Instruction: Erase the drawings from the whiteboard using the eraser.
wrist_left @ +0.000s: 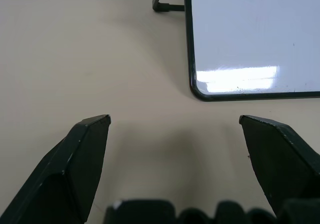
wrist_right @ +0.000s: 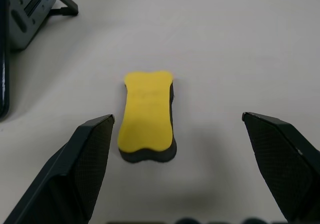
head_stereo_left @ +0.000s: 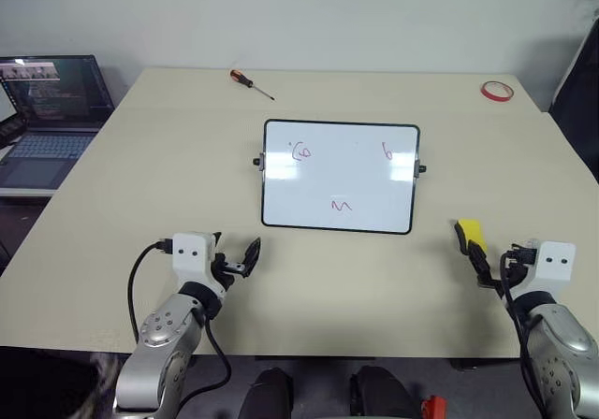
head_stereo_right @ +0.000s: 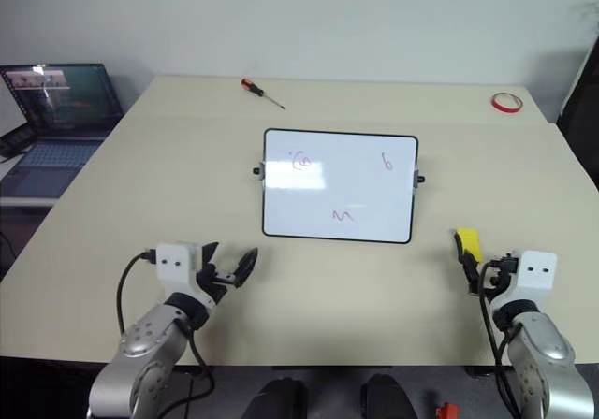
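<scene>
Left eye view: a beige desk carries a whiteboard at its middle, marked with red drawings: a loop, a "6" and a wavy "m". A laptop sits off the desk's left edge. The left end effector is spread, empty. The right end effector is spread too, with the yellow eraser on the desk between its fingers, ungripped.

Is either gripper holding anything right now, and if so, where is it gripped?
Nothing is held. Both the left gripper and right gripper are open; the eraser lies on the table between the right fingers, untouched.
</scene>
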Robot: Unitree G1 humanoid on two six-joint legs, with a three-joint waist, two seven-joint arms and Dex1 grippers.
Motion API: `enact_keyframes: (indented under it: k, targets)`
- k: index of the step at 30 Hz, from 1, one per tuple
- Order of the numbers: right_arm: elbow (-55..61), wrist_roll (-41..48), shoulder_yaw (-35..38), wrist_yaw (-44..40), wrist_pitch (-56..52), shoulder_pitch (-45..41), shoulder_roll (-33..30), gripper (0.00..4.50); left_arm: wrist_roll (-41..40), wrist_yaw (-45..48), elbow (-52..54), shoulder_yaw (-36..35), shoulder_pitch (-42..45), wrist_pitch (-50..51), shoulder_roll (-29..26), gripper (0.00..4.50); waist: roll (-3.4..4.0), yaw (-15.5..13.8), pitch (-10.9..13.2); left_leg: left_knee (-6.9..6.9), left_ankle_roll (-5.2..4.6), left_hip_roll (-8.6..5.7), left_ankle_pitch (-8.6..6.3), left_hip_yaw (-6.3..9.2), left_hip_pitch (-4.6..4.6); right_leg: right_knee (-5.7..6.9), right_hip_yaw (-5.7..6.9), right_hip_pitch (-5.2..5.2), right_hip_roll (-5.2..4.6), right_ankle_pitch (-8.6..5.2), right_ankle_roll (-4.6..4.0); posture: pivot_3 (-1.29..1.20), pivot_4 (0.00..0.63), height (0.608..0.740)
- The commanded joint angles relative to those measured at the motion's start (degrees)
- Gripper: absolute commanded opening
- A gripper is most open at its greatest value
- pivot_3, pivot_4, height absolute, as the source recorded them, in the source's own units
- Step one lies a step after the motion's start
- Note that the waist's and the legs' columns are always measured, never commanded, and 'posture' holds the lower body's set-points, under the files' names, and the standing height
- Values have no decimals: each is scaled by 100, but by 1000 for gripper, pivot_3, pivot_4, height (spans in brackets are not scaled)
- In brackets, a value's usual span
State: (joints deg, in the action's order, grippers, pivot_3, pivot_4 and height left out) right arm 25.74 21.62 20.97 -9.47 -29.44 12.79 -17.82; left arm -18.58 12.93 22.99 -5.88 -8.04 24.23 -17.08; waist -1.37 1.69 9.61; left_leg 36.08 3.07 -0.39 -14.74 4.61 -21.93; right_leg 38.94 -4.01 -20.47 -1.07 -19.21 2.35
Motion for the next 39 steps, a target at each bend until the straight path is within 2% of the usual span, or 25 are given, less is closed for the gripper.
enact_keyframes:
  k: [1,11,19,31,39]
  targets:
    - [440,111,143,73,-144,79,1,4483,-8,-7,329,-39,37,59,5,4499,0,4,0,0,0,0,0,0,0,0,0,0,0,0,0,0,150,740]
    - [445,121,207,89,-212,63,9,4483,16,51,248,-22,75,21,0,4499,0,5,0,1,0,-1,0,0,6,0,1,6,0,0,0,0,150,740]
    - [255,76,46,134,-180,-291,121,4483,-14,113,165,-184,67,-169,-12,4499,0,7,0,1,0,0,0,1,6,1,1,6,1,0,0,0,150,740]
    - [391,75,-93,67,-250,-211,200,4483,-6,182,270,-457,-300,-197,-62,4499,0,8,0,1,0,0,0,1,6,0,1,5,0,0,0,0,150,740]
    - [132,17,-176,20,-204,-483,201,4483,-23,181,181,-581,-29,-196,-164,4499,0,5,0,1,0,0,0,1,5,0,2,5,0,0,0,0,150,740]
